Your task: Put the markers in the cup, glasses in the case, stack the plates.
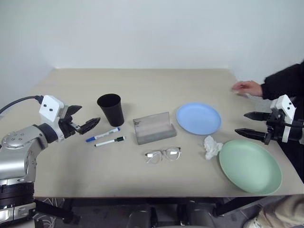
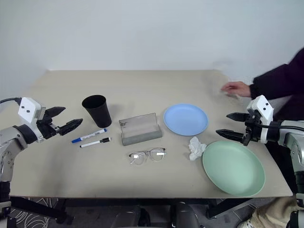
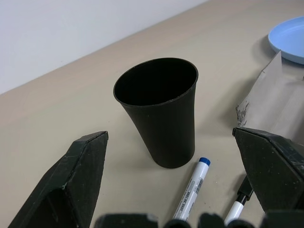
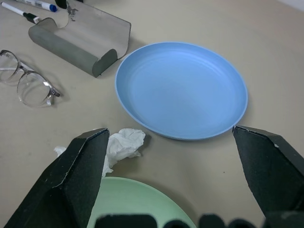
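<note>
Tabletop (image 1: 142,180); two plates (image 1: 198,118); two markers (image 1: 102,135)

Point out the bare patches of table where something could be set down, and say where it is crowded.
Free: the far strip behind the cup and blue plate, and the near edge in front of the markers. Crowded: the middle, around the case, glasses, tissue and green plate.

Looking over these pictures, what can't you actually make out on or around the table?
- The person at the table's far right corner: cut off by the picture's edge in both eye views; just a dark sleeve and hand.
- The small thing under that hand: too small to tell.
- Printing on the blue-capped marker: too small to read.
- Inside of the open case: hidden by its raised lid in the eye views.
</note>
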